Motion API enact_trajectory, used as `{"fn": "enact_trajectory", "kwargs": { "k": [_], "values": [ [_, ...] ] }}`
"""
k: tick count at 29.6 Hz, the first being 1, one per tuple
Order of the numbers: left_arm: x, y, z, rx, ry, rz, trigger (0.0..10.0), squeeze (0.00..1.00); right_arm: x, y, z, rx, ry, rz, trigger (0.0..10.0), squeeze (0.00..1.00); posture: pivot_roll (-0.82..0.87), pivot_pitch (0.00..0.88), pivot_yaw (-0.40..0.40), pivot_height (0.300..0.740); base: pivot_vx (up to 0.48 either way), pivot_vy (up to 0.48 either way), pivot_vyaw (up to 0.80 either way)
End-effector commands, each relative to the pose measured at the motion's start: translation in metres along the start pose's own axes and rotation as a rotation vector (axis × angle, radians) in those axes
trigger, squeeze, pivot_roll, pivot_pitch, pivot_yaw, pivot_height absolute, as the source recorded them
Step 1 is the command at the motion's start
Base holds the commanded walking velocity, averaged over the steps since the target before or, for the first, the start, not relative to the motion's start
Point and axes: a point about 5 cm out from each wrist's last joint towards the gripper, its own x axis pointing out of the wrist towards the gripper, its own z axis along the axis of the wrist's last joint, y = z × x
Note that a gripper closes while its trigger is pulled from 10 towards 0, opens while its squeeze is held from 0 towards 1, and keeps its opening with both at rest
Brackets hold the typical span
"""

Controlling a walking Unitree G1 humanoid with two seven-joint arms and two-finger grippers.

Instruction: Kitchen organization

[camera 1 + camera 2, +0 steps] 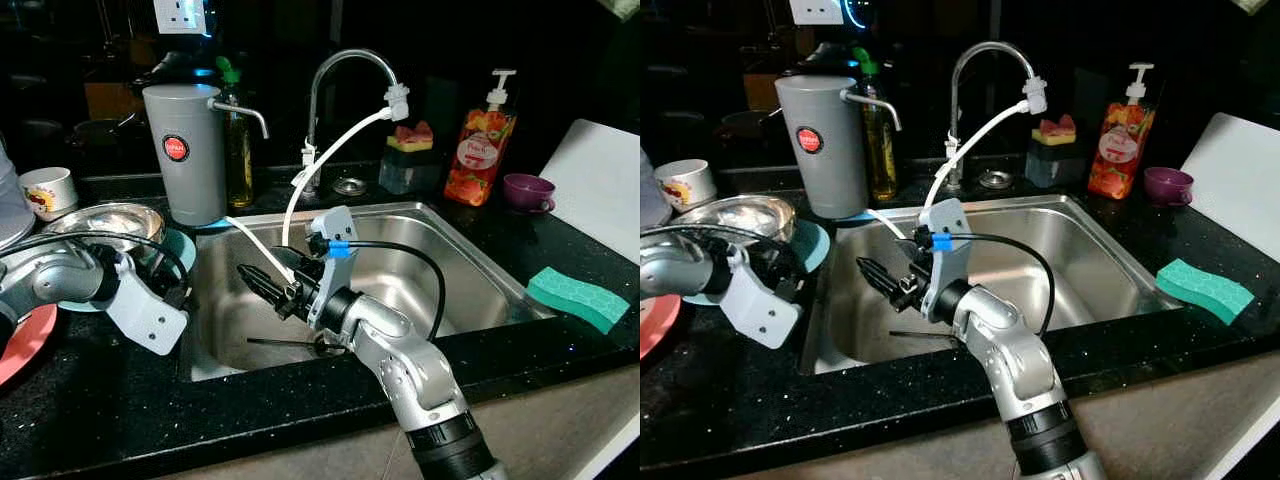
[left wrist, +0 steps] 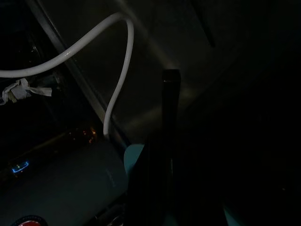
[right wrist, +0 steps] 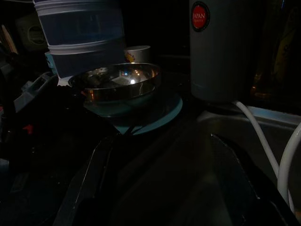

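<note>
My right gripper [image 1: 255, 282] hangs above the steel sink [image 1: 450, 262], pointing toward its left wall. It is open, and in the right wrist view its two fingers [image 3: 89, 179] stand wide apart with nothing between them. Beyond them a steel bowl [image 3: 117, 84] rests on a teal plate [image 3: 160, 115] on the counter. My left gripper [image 1: 172, 285] sits over the counter beside that bowl [image 1: 108, 222], at the sink's left rim. A thin dark utensil [image 1: 285, 343] lies on the sink floor under my right arm.
Behind the sink stand a grey water filter [image 1: 185, 150], an oil bottle [image 1: 238, 145], the faucet [image 1: 345, 65] with a white hose [image 1: 300, 185], and a soap bottle [image 1: 480, 150]. Right: green sponge [image 1: 578, 297], purple cup [image 1: 527, 190], white board [image 1: 600, 185]. Left: red plate [image 1: 25, 342], white cup [image 1: 48, 190].
</note>
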Motion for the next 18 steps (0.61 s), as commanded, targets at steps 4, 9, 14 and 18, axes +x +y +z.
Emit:
{"fn": "enact_trajectory", "kwargs": {
  "k": [4,9,14,18],
  "values": [
    [-0.006,-0.003,-0.006,0.023,0.036,-0.019,0.0,0.0,0.001,-0.001,0.008,-0.013,-0.033,-0.003,10.0,0.0,0.13,0.049,-0.047,0.74,0.0,0.0,0.0],
    [-0.008,0.011,-0.006,0.061,0.052,0.086,0.0,0.0,0.004,-0.002,0.009,-0.014,-0.039,-0.014,10.0,0.0,0.14,0.051,-0.053,0.74,0.0,0.0,0.0],
    [-0.009,0.055,0.0,0.061,0.031,0.39,10.0,0.0,0.005,-0.01,0.015,-0.075,-0.08,-0.115,10.0,0.0,0.14,0.05,-0.054,0.74,0.0,0.0,0.0],
    [-0.007,0.07,-0.001,-0.148,-0.013,0.521,10.0,0.0,0.004,-0.012,0.025,-0.207,-0.137,-0.167,10.0,0.0,0.14,0.05,-0.054,0.74,0.0,0.0,0.0]
  ]
}}
